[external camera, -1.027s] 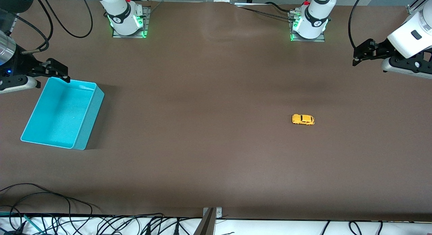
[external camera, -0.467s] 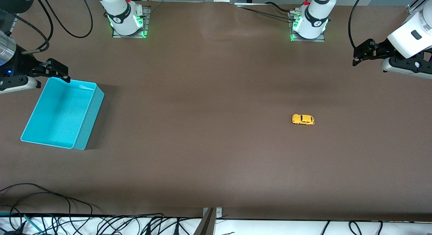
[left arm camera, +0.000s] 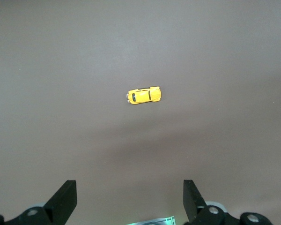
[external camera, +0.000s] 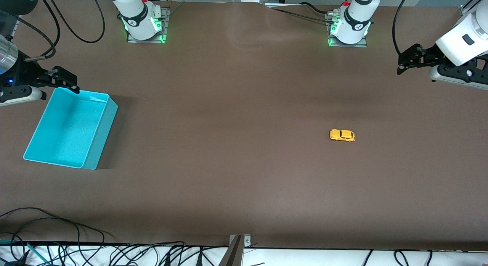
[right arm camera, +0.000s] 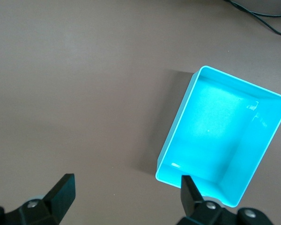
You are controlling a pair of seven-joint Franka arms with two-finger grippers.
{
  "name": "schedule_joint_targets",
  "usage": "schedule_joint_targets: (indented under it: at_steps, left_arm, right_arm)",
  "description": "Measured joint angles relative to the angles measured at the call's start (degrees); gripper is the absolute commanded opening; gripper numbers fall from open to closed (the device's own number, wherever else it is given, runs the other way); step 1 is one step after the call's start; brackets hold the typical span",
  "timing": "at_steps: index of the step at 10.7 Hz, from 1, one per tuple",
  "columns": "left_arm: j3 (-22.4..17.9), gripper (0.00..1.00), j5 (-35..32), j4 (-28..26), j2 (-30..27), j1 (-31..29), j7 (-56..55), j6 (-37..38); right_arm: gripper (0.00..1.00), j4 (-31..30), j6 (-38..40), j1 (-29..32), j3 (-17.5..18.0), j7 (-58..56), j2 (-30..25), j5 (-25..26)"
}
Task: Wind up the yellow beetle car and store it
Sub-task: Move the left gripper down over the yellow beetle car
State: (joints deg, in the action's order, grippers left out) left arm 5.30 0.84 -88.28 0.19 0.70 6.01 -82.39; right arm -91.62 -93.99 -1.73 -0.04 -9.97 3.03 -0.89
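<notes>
Your left tool (external camera: 407,62) hangs in the air over the brown surface (external camera: 236,163) at the left arm's end, fingers (left arm camera: 65,199) spread wide with nothing between them. In the left wrist view the yellow beetle car (left arm camera: 144,95) sits well ahead of those fingers, untouched. You find the yellow beetle car (external camera: 342,135) on its wheels on the bare surface, toward the left arm's end and nearer to the front camera than the left arm's base (external camera: 349,25). Your right tool (external camera: 63,79) is over the edge of the turquoise bin (external camera: 100,140) at the right arm's end, also wide open and holding nothing. The bin (right arm camera: 178,122) stands upright, well apart from the car.
</notes>
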Motion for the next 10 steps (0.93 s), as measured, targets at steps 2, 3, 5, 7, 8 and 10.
schedule_joint_targets:
  at_steps: [2, 3, 5, 7, 8, 10]
  left_arm:
    - [0.62, 1.00, 0.00, -0.14, 0.71, 0.15, 0.00, 0.54]
    - [0.97, 1.00, 0.00, -0.23, 1.30, 0.37, 0.02, 0.94]
    - [1.34, 1.00, 0.00, -0.29, 2.66, 1.00, 0.02, 1.47]
    - [1.54, 1.00, -0.01, -0.46, 4.95, 1.49, 0.09, 1.19]
    - [1.74, 1.00, -0.01, -0.58, 6.58, 2.01, 0.13, 0.04]
    - [1.91, 1.00, -0.01, -2.14, 9.70, 4.17, 0.15, -3.29]
  right_arm:
    - [1.00, 0.00, 0.01, 0.00, 0.00, -0.01, 0.00, 0.00]
    - [1.00, 0.00, 0.01, 0.00, 0.00, -0.01, 0.00, 0.00]
    - [1.00, 0.00, 0.01, 0.00, 0.00, -0.02, 0.01, 0.00]
    - [1.00, 0.00, 0.02, 0.00, 0.00, -0.03, 0.02, 0.00]
    - [1.00, 0.00, 0.03, 0.00, -0.01, -0.03, 0.04, 0.00]
    - [1.00, 0.00, 0.04, 0.00, -0.01, -0.04, 0.05, 0.00]
